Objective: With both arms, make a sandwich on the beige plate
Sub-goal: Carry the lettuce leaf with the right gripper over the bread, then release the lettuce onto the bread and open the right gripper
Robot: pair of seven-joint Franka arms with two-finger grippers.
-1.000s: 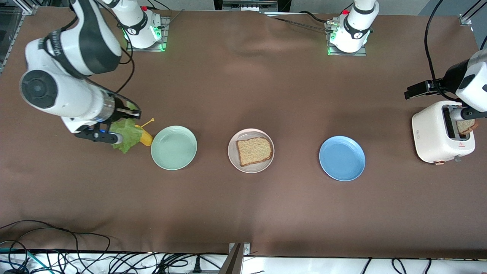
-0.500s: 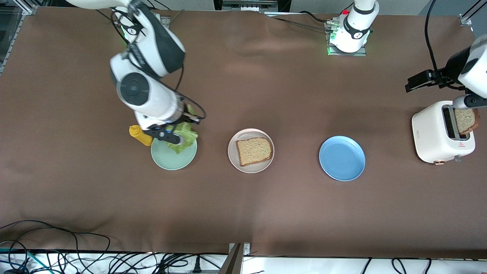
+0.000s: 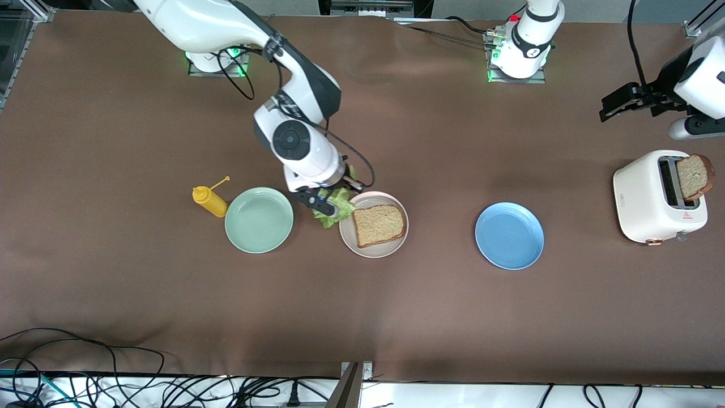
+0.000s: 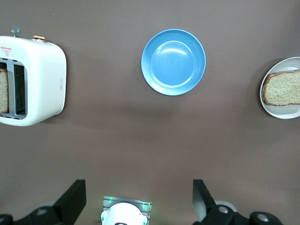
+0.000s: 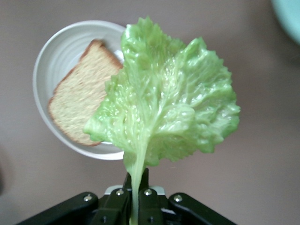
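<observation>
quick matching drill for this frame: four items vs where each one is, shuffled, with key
1. lettuce
2. bread slice
3. second slice
4. mustard bottle

A. in the toaster slot
B. beside the green plate
C. on the beige plate
D. pinched in the right gripper

Pairs: 1-D, 2-C, 3-A, 4-B

A robotics lab: 2 bolted-down arms (image 3: pixel 294 113) on a brown-covered table (image 3: pixel 362 317), loose cables (image 3: pixel 85 379) along its edge.
</observation>
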